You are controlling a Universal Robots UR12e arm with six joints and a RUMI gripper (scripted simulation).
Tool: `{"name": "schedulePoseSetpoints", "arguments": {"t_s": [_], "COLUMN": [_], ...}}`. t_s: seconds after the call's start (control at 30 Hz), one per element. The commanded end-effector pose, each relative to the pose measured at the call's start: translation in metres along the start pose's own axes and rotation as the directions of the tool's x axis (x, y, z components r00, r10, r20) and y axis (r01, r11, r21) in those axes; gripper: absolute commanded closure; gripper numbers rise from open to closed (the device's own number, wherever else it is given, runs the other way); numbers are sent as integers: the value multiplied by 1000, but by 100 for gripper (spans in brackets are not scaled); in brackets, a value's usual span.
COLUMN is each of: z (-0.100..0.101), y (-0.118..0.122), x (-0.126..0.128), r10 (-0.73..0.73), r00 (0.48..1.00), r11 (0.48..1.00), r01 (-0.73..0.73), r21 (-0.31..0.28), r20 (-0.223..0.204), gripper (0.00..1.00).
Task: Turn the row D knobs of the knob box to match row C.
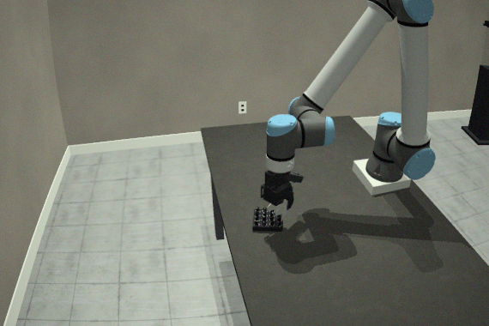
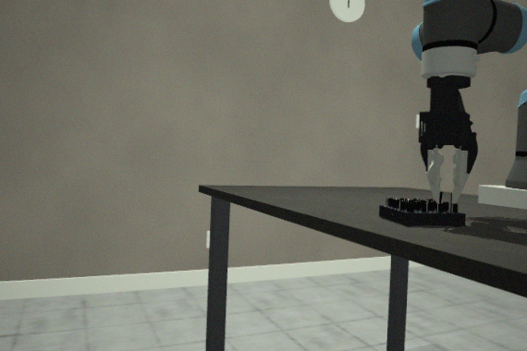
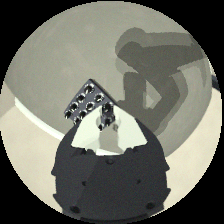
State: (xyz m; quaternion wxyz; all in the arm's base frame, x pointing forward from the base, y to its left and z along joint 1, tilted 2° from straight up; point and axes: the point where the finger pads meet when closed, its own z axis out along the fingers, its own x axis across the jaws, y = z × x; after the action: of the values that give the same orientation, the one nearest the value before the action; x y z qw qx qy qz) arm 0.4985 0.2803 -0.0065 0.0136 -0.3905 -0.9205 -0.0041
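The black knob box (image 1: 268, 219) lies near the table's left edge, with several small black knobs in rows; it also shows in the exterior view (image 2: 422, 214) and in the wrist view (image 3: 87, 102). My gripper (image 2: 445, 196) points straight down over the box's end nearest the arm base. Its two pale fingers are lowered to either side of one knob (image 3: 106, 116) at that end, standing a narrow gap apart and not clamped on it. I cannot tell the knob marks or which row this knob is in. The gripper also shows in the top view (image 1: 274, 208).
The arm base (image 1: 382, 173) stands on a white plate at the table's far right. The table edge runs just left of the box. A dark stand (image 1: 479, 105) is off the table at the far right.
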Motion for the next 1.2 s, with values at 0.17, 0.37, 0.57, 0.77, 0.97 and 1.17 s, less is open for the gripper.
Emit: {"name": "schedulePoseSetpoints", "arguments": {"t_s": [0.17, 0.37, 0.57, 0.77, 0.97, 1.17], "z": [-1, -1, -1, -1, -1, -1], "y": [1, 1, 1, 1, 1, 1], "x": [0, 0, 0, 0, 0, 0], "r10": [0, 0, 0, 0, 0, 0], "r00": [1000, 1000, 1000, 1000, 1000, 1000], "r11": [1000, 1000, 1000, 1000, 1000, 1000], "r01": [0, 0, 0, 0, 0, 0], "r21": [-1, -1, -1, -1, -1, -1], "r20": [1, 1, 1, 1, 1, 1], "gripper": [96, 96, 96, 96, 96, 96]}}
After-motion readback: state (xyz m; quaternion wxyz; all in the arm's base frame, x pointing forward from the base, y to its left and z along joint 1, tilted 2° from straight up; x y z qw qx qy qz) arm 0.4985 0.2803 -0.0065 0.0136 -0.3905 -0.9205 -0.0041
